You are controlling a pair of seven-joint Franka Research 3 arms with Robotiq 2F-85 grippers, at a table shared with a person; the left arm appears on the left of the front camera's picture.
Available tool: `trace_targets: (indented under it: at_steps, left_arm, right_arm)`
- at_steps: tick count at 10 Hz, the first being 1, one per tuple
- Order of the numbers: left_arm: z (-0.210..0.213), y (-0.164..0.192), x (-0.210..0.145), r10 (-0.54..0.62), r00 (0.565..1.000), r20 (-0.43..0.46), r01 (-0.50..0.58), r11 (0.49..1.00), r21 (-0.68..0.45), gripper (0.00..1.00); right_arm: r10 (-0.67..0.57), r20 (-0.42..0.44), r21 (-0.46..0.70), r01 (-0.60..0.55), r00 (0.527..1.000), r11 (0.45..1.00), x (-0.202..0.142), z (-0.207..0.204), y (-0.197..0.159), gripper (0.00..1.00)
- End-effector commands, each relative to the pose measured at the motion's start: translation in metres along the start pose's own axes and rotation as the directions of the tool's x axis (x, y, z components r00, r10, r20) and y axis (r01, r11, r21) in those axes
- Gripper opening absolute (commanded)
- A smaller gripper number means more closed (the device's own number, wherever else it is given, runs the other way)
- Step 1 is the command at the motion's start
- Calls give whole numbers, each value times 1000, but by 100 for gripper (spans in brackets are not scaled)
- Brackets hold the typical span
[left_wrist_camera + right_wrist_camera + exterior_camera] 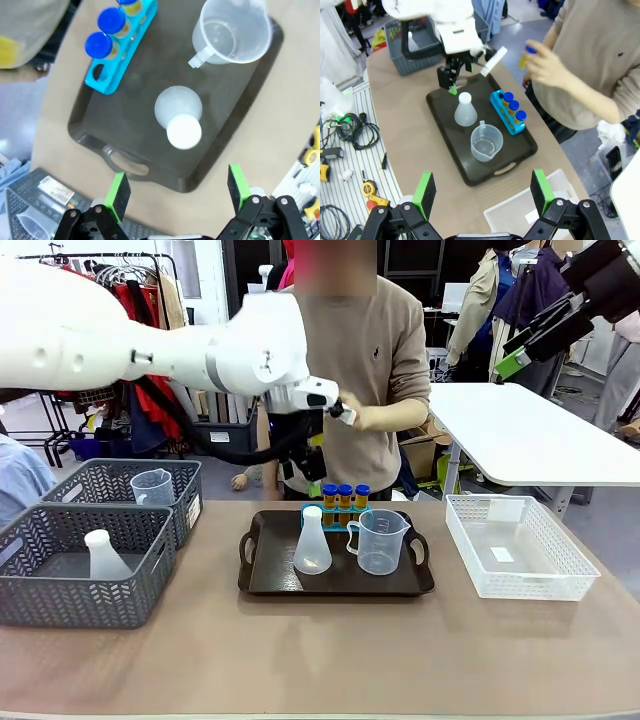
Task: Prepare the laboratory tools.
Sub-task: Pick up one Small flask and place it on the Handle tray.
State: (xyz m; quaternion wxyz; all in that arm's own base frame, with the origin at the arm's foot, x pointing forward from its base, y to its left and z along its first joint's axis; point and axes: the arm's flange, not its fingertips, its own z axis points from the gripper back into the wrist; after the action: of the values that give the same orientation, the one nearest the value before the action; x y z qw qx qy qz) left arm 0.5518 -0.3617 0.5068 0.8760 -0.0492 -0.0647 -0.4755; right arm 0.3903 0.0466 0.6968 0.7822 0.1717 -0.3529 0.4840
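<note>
Tubes: three racked, fourth in person's hand. Left gripper wide open, empty above conical flask; right gripper open, empty. Keep clear while fourth goes into free rack hole.

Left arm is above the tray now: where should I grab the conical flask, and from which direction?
Probably the narrow neck under the white cap of the conical flask, coming straight down with the open left gripper. It stands upright; its sloped body would slip between the pads.

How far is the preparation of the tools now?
Done: the flask, the beaker and three tubes in the blue rack are on the tray. In hand: the person's hand holds the fourth tube. Left: putting it in the rack's free hole. Both grippers hang open.
</note>
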Motion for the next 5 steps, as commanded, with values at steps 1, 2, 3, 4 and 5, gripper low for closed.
trace_targets:
  at_steps: [1, 2, 3, 4, 5]
  left_arm:
    - [34, -5, -43, -10, 997, 77, 16, 997, -76, 100]
    - [55, -4, -56, 23, 990, 140, -11, 996, -84, 100]
    - [70, 3, -66, 56, 979, 194, -38, 995, -96, 100]
    - [89, 10, -81, 73, 972, 225, -58, 996, -73, 100]
    - [105, 16, -92, 93, 964, 248, -85, 995, -43, 100]
  right_arm:
    - [1, 26, 14, -2, 1000, 1000, 1, 0, -1, 100]
    - [1, 26, 14, -2, 1000, 1000, 1, 0, -1, 100]
    - [1, 26, 14, -2, 1000, 1000, 1, 0, -1, 100]
    - [1, 26, 14, -2, 1000, 1000, 1, 0, -1, 100]
    - [1, 26, 14, -2, 1000, 1000, 1, 0, -1, 100]
